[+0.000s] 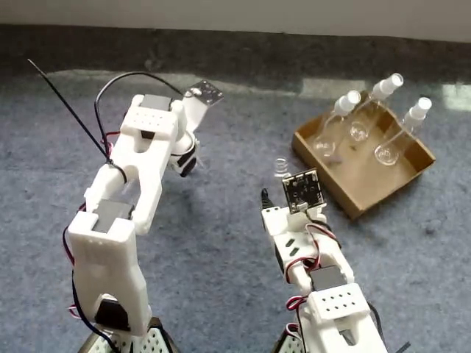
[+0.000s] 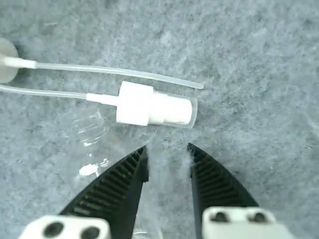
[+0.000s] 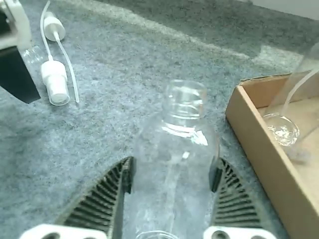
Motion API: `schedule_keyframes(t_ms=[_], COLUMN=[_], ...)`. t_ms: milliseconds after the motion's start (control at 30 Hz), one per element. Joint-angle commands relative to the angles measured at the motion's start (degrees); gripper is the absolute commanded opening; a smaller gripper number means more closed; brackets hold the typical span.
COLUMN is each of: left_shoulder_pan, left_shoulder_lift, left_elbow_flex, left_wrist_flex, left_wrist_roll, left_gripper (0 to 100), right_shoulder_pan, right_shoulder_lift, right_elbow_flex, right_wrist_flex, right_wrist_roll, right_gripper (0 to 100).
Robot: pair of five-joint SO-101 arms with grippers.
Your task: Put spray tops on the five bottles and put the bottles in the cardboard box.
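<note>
My right gripper (image 3: 172,177) is shut on a clear bottle (image 3: 180,142) with no top, which stands upright on the carpet; its open neck (image 1: 280,167) shows just left of the cardboard box (image 1: 346,193). Three bottles with spray tops (image 1: 352,116) lean inside the box. My left gripper (image 2: 167,154) hangs open just above the carpet. Right in front of its tips lies a white spray top (image 2: 153,109) with its long tube. A second spray top (image 2: 7,60) lies farther off. Another clear bottle (image 2: 88,133) lies on its side, partly under one finger (image 2: 119,181).
Grey carpet covers the table. In the right wrist view the two loose spray tops (image 3: 55,82) lie beside the other arm's gripper (image 3: 17,74), and the box wall (image 3: 259,144) stands close to the held bottle.
</note>
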Motion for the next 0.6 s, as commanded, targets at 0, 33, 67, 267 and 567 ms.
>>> schedule_keyframes(t_ms=[0, 33, 67, 267, 567], left_shoulder_pan=[-1.80, -1.80, -1.80, -1.27, -1.36], left_shoulder_lift=[-0.40, -0.40, -0.48, -0.40, -0.22], left_elbow_flex=[-2.95, -2.95, -2.95, -5.14, -6.73], left_wrist_flex=[-0.18, -0.18, -0.18, -0.44, -0.53], left_wrist_roll=[0.88, 0.88, 0.88, 1.58, 27.25], left_gripper=[11, 11, 11, 11, 11], right_shoulder_pan=[1.01, 1.01, 0.92, 0.84, 0.75], right_shoulder_lift=[-1.36, -1.36, -1.36, -1.36, -1.36], right_elbow_flex=[-0.75, -0.75, -0.75, -0.75, -0.75], right_wrist_flex=[-1.71, -1.71, -1.71, -1.71, -1.71], right_wrist_roll=[-0.09, -0.09, -0.09, -0.09, -0.09], right_gripper=[12.0, 12.0, 12.0, 12.0, 12.0])
